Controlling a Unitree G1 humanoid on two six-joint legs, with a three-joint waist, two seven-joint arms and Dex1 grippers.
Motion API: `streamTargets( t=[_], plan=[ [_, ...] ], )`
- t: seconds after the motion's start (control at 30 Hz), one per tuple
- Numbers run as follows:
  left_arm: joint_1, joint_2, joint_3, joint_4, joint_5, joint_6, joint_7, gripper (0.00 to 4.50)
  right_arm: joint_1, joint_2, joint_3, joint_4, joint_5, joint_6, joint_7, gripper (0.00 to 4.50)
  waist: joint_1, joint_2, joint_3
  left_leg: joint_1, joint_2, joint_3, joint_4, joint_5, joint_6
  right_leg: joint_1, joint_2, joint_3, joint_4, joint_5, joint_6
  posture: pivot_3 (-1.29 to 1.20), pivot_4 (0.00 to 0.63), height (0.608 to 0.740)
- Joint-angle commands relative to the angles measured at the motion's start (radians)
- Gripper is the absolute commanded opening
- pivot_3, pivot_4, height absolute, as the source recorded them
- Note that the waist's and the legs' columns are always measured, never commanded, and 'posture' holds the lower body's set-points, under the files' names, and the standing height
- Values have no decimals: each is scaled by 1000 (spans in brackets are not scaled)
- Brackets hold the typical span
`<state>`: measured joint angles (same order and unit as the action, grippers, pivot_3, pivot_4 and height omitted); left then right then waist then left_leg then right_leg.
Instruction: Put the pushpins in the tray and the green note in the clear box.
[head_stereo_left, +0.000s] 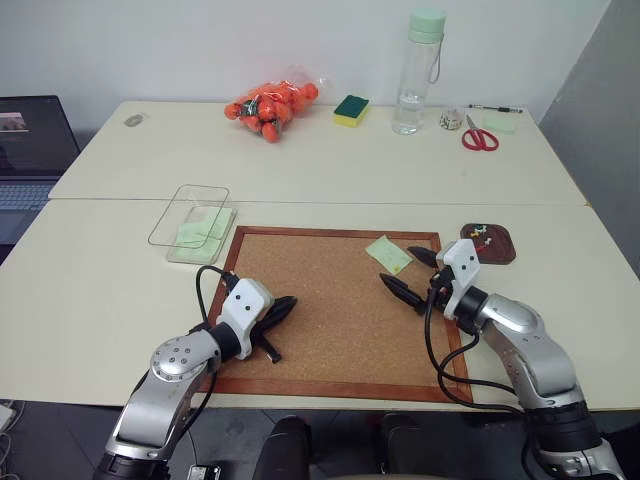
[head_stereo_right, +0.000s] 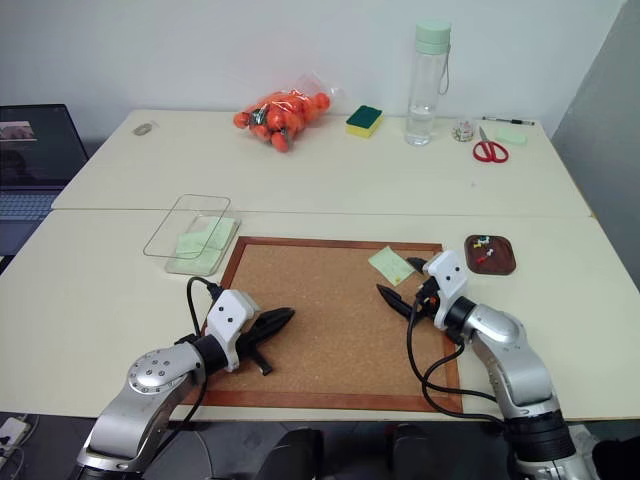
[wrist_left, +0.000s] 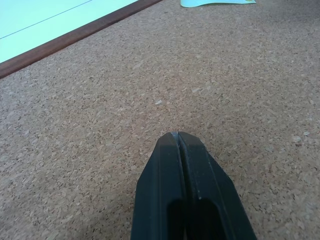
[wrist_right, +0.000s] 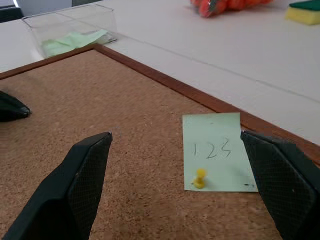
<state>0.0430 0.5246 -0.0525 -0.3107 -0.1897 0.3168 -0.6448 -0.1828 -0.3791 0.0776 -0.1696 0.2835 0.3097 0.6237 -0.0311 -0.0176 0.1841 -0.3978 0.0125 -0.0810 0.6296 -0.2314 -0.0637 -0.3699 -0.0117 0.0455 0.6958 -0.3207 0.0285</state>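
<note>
A thin pale green rectangular paper note (wrist_right: 216, 150) marked "123" lies on the wood-framed cork board (head_stereo_left: 330, 320) near its far right corner, held by a yellow pushpin (wrist_right: 199, 178). The right gripper (head_stereo_left: 418, 274) hovers just beside it with jaws spread wide and empty, while the left gripper (head_stereo_left: 285, 305) rests over the board's left part, jaws closed on nothing. More pushpins (head_stereo_left: 483, 238) sit in the small dark brown wooden tray (head_stereo_left: 503, 254) on the counter right of the board, and the clear plastic box (head_stereo_left: 190, 215) lies off its far left corner.

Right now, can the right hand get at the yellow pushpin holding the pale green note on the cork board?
Probably yes: the right hand is open, the yellow pushpin stands between its fingers, nothing blocking.
</note>
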Motion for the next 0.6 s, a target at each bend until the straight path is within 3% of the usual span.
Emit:
streamTargets(
  t=[0.03, 0.13, 0.23, 0.47, 0.6],
  plan=[
    [10, 9, -11, 5, 9, 2, -8, 0, -37, 18, -8, 37, -14, -46, -7, 4376, 0, 0, 0, 0, 0, 0, 0, 0, 0, 0, 0, 0, 0, 0, 0, 0, 150, 740],
    [11, 9, -10, 4, 9, 3, -7, 0, -52, 25, -1, 80, -34, -69, -7, 4376, 0, 0, 0, 0, 0, 0, 0, 0, 0, 0, 0, 0, 0, 0, 0, 0, 150, 740],
    [12, 9, -9, 3, 9, 4, -7, 0, -62, 30, 13, 119, -61, -101, -7, 3964, 0, 0, 0, 0, 0, 0, 0, 0, 0, 0, 0, 0, 0, 0, 0, 0, 150, 740],
    [16, 10, -8, -1, 8, 2, -7, 0, -73, 35, 18, 177, -92, -141, -5, 2274, 0, 0, 0, 0, 0, 0, 0, 0, 0, 0, 0, 0, 0, 0, 0, 0, 150, 740],
    [17, 11, -6, -2, 7, 3, -7, 0, -82, 33, 13, 197, -106, -151, -7, 1611, 0, 0, 0, 0, 0, 0, 0, 0, 0, 0, 0, 0, 0, 0, 0, 0, 150, 740]
  ],
)
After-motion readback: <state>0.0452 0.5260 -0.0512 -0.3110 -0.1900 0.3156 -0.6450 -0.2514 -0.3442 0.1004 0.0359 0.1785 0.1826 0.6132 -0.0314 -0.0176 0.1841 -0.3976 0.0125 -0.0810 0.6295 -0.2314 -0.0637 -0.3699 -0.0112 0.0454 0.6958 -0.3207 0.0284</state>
